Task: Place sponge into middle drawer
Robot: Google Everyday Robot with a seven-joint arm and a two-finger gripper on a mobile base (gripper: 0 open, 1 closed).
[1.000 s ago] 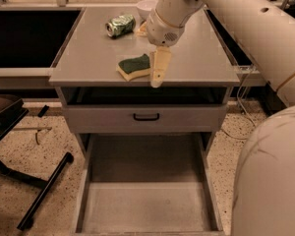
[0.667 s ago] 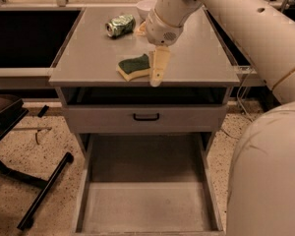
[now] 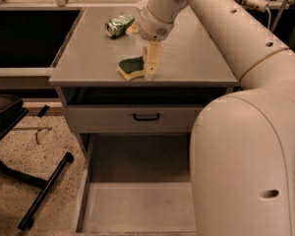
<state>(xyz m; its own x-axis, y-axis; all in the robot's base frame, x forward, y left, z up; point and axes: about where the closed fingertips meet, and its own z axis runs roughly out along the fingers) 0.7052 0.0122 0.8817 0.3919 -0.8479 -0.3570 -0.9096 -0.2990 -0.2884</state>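
While the hand [image 3: 152, 69] points down at the counter [image 3: 201, 58], sponge [image 3: 131, 66] beneath it, its grip is open; middle drawer [image 3: 137, 208] below it open; can [image 3: 119, 24] lettering unreadable.

No legible text, label, brand, number or sign recorded. The crushed green can [image 3: 120, 24] on the table [image 3: 196, 58] possibly carries printing, but none can be read. The gripper [image 3: 151, 74] hovers above the sponge [image 3: 130, 65] near the table's front edge.
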